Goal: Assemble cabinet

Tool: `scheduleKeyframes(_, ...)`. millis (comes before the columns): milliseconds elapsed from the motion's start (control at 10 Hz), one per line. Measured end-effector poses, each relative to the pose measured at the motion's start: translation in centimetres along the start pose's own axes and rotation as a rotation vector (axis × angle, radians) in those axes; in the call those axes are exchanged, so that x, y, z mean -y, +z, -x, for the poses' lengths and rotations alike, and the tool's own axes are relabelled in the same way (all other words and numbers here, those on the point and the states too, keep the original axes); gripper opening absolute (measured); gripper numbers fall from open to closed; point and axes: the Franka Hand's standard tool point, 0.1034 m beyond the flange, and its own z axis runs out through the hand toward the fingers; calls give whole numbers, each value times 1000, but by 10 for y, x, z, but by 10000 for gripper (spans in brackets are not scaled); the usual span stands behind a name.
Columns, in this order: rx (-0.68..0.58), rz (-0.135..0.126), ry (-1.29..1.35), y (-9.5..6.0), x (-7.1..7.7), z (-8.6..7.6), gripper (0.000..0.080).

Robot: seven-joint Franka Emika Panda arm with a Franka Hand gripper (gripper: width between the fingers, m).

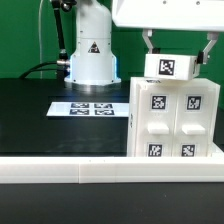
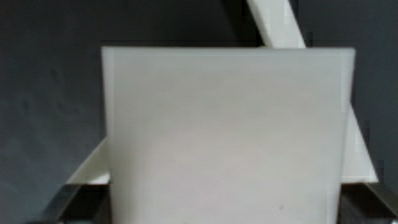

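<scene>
The cabinet [image 1: 175, 122] is a large white box with several black-and-white tags on its face, standing at the exterior view's right near the front rail. My gripper [image 1: 178, 60] hangs right above it, shut on a small white tagged block [image 1: 170, 67] that sits at the cabinet's top edge. In the wrist view the block's plain white face [image 2: 222, 120] fills the middle, and my gripper [image 2: 217, 205] holds it, with dark fingers [image 2: 68, 200] showing on both sides. Whether the block touches the cabinet is hidden.
The marker board [image 1: 88, 107] lies flat on the black table left of the cabinet. The robot's white base [image 1: 90, 55] stands behind it, with cables at the back left. A white rail [image 1: 80, 168] runs along the table's front edge.
</scene>
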Motion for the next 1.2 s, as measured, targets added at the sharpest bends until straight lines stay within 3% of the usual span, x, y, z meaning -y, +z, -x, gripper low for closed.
scheduleKeyframes(300, -4, -12, 220, 0, 3, 0, 563)
scheduleKeyframes(700, -19, -73, 630, 0, 11, -3, 563)
scheduleKeyframes(1200, 13, -96, 903, 0, 14, -3, 564)
